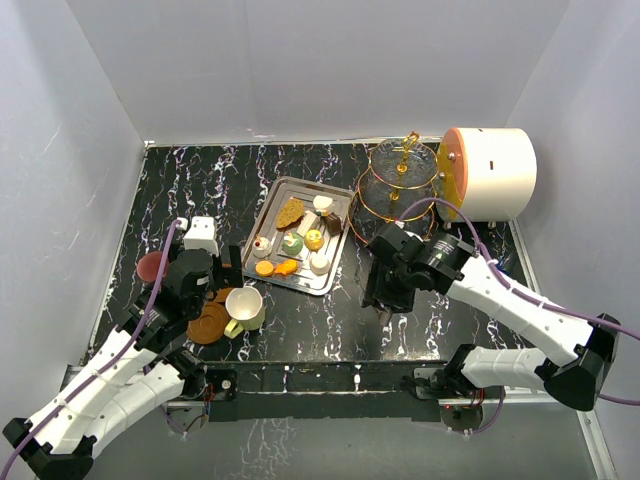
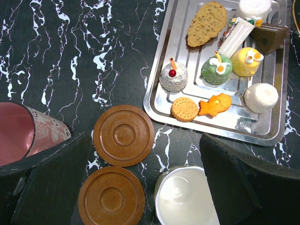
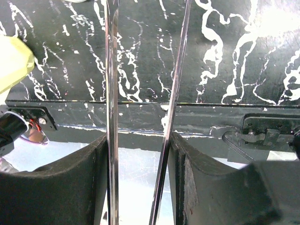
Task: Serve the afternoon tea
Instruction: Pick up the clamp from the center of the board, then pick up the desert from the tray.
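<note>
Metal tongs held between right gripper [image 3: 138,140] fingers, likely to pick up cakes [image 2: 216,69] on steel tray [image 2: 154,96]. Left gripper [image 2: 143,138] spread wide above saucers [image 2: 123,135], beside cream cup [image 2: 185,199], poised to pick.

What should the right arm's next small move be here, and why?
Probably carry the metal tongs in the right gripper toward the cakes on the tray. The tongs are between its fingers, which flank them closely on both sides.
</note>
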Tool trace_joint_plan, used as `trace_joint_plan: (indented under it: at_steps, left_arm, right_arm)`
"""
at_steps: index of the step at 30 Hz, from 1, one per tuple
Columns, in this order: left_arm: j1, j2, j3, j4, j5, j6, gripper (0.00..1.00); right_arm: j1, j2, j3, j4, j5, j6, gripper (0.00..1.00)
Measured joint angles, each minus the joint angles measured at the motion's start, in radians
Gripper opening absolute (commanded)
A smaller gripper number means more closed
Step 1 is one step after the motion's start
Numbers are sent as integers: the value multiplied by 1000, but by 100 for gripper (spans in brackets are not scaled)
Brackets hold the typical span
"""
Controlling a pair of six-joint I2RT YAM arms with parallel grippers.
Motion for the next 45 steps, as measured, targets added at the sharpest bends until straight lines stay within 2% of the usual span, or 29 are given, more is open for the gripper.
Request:
trace_joint_plan:
  at_steps: [10,16,23,40,45]
  left_arm:
    - [0,0,0,0,0,0,99]
    - [0,1,0,0,-2,0,99]
    - [0,10,0,0,-8,0,99]
    - [0,29,0,0,-8,0,99]
    - [0,33,0,0,-8,0,99]
  right_arm:
    - [126,59,142,73,117,-172,48]
    - [137,68,133,182,200,-355,52]
    - [137,69,82,307,241,-520,47]
    - [137,188,37,352,210,-591,43]
    - [85,195,37,362,195,-586,41]
